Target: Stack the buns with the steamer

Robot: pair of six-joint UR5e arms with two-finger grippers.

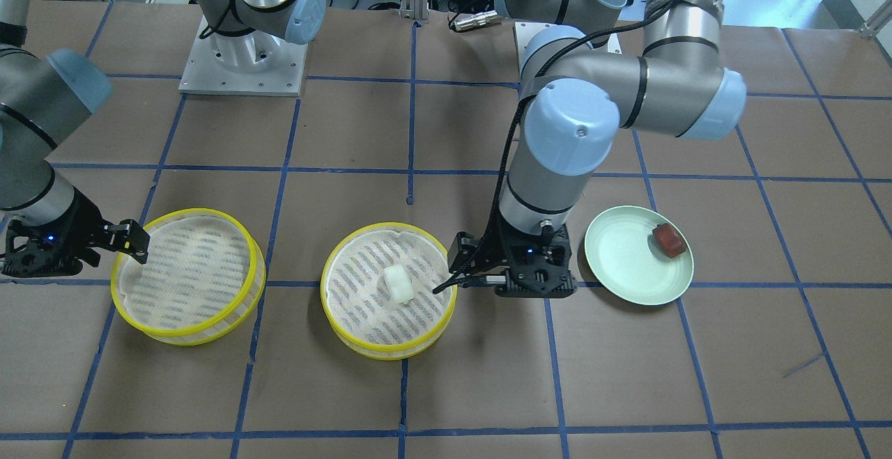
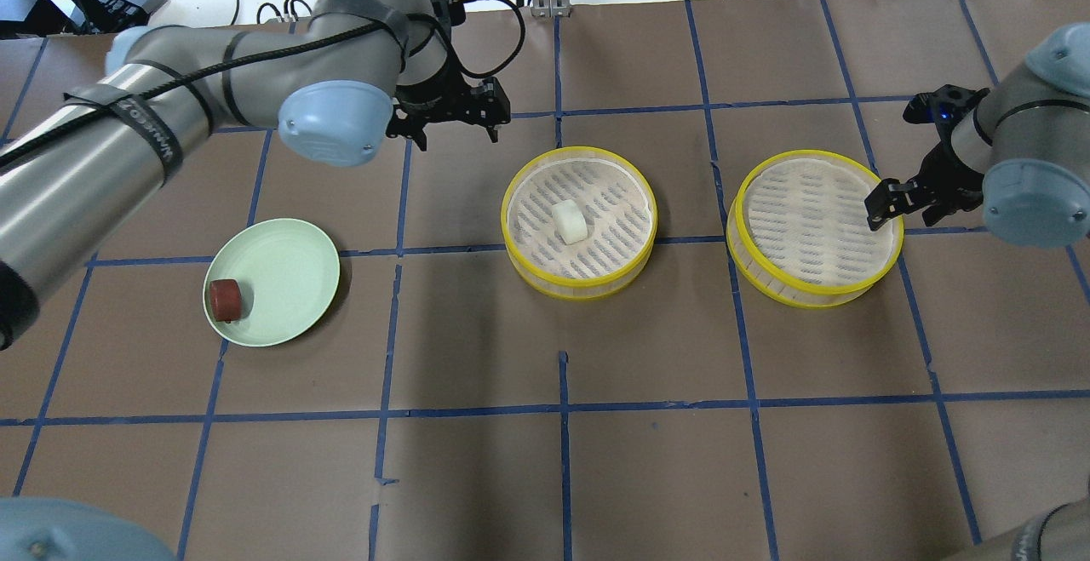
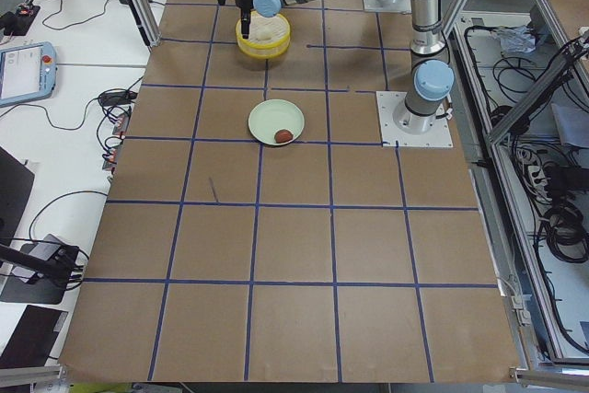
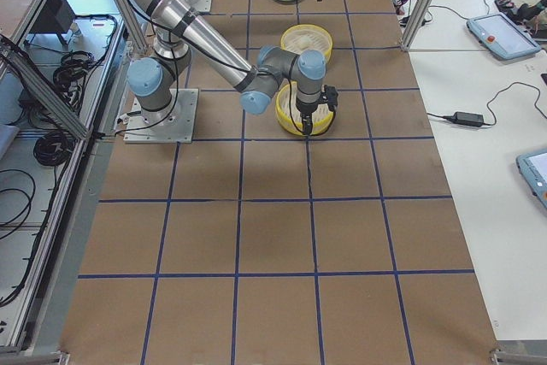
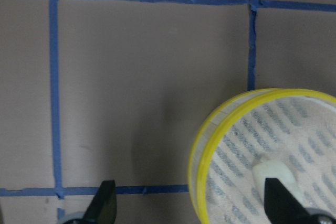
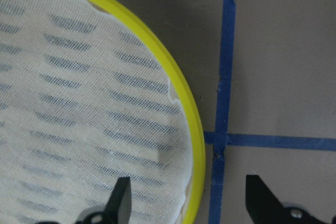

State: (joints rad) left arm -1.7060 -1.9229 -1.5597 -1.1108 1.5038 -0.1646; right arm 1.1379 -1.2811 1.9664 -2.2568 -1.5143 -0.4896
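The white bun (image 2: 569,222) is sitting in the middle steamer tray (image 2: 613,203), while the reddish-brown bun (image 2: 226,300) is waiting on the pale green plate (image 2: 285,276) at the left. Your left gripper (image 5: 191,203) is hanging with its fingers spread wide above that tray's left rim, between tray and plate, seemingly free to go for the reddish-brown bun. At the right, your right gripper (image 6: 191,200) is straddling the right rim of the empty steamer tray (image 2: 809,220), one finger over the mesh and one outside, spread and not yet pinching, likely readying a lift so this tier can be stacked over the filled one.
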